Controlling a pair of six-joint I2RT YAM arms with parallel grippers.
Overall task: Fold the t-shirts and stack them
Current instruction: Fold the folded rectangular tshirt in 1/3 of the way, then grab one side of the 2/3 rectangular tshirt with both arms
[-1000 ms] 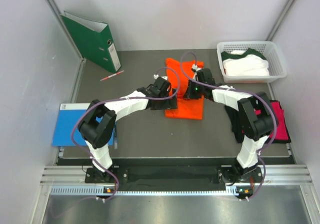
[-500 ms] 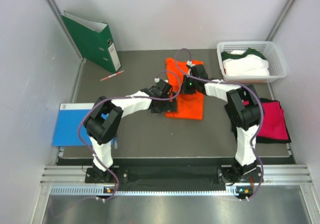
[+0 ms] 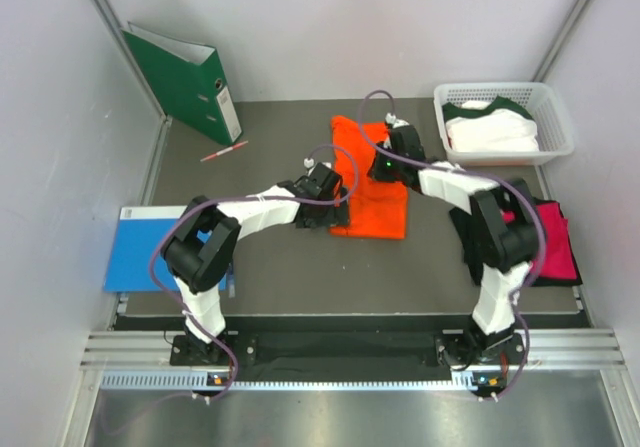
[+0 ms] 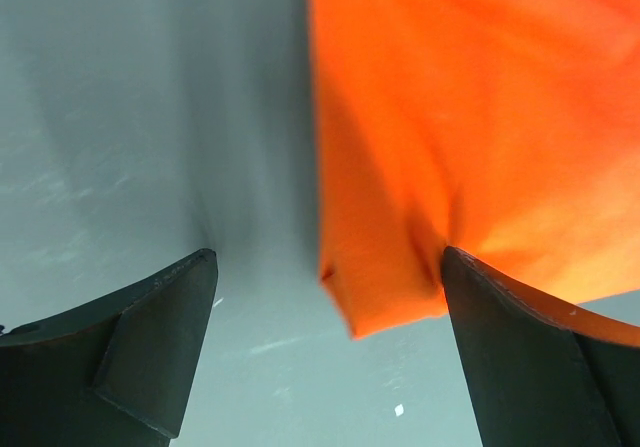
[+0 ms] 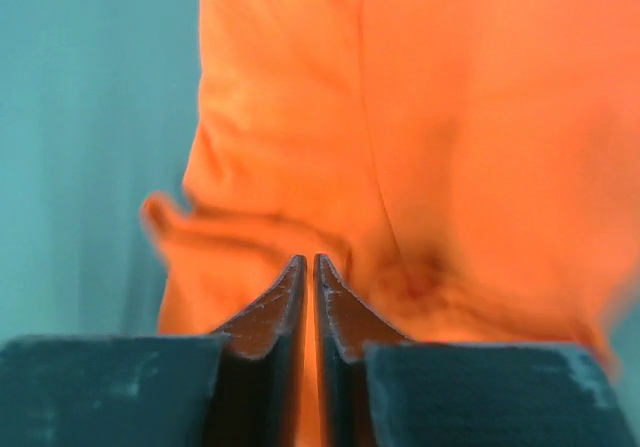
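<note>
The orange t-shirt [image 3: 378, 207] lies flattened in the middle of the table. My left gripper [image 3: 335, 214] stands open at the shirt's lower-left corner [image 4: 385, 287], one finger on bare table, the other at the cloth's edge. My right gripper [image 3: 388, 165] is over the shirt's upper part. Its fingers are all but together [image 5: 305, 259], and the orange cloth [image 5: 450, 117] puckers at their tips. White and dark green clothes lie in the basket. The magenta t-shirt [image 3: 555, 242] lies on the black one [image 3: 463, 229] at the right.
A white basket [image 3: 500, 89] stands at the back right. A green ring binder [image 3: 185, 82] leans at the back left, with a red pen [image 3: 224, 151] in front of it. A blue folder [image 3: 150, 252] lies at the left edge.
My right gripper swung left over the orange shirt, then back up and right. A hairline gap now shows between its fingers. My left gripper shifted slightly left along the shirt's lower-left edge, staying open.
</note>
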